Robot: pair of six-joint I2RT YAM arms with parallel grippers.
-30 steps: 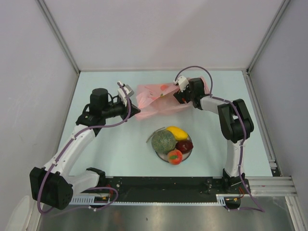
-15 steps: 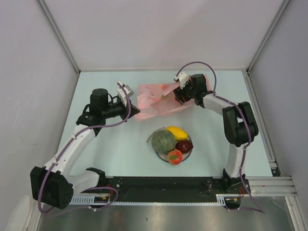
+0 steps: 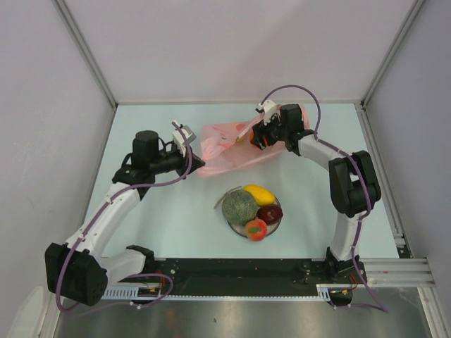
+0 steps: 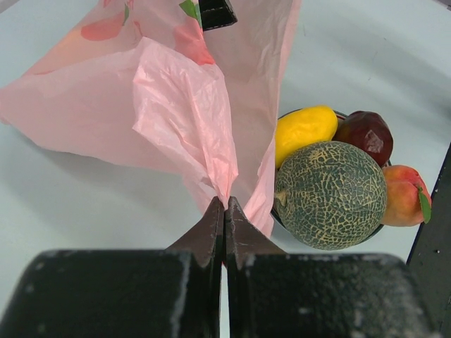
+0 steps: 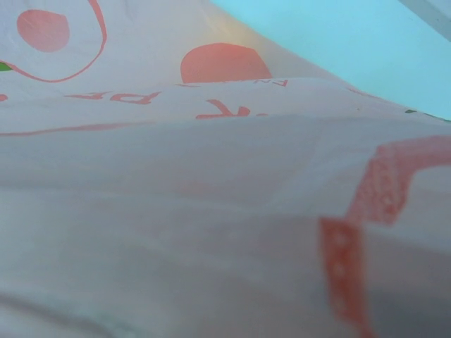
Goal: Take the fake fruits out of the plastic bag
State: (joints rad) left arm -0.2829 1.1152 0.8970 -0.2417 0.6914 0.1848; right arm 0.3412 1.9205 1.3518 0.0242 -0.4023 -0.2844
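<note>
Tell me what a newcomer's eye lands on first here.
The pink plastic bag lies at the far middle of the table, between both arms. The left tool is shut on a pinched fold of it, and the right tool is pushed against its other end, its wrist view showing mostly pink film. Next comes the netted melon, heaped with a yellow fruit, a dark red one and an orange one just in front of the bag.

Right wrist view mostly filled with blurred plastic bag (image 5: 211, 176) film, own jaws out of sight, right gripper (image 3: 252, 138) tips buried in folds from above, grip unreadable, plate (image 3: 238, 229) mostly covered by fake fruits (image 3: 240, 207), an orange fruit partly visible in the bag.
</note>
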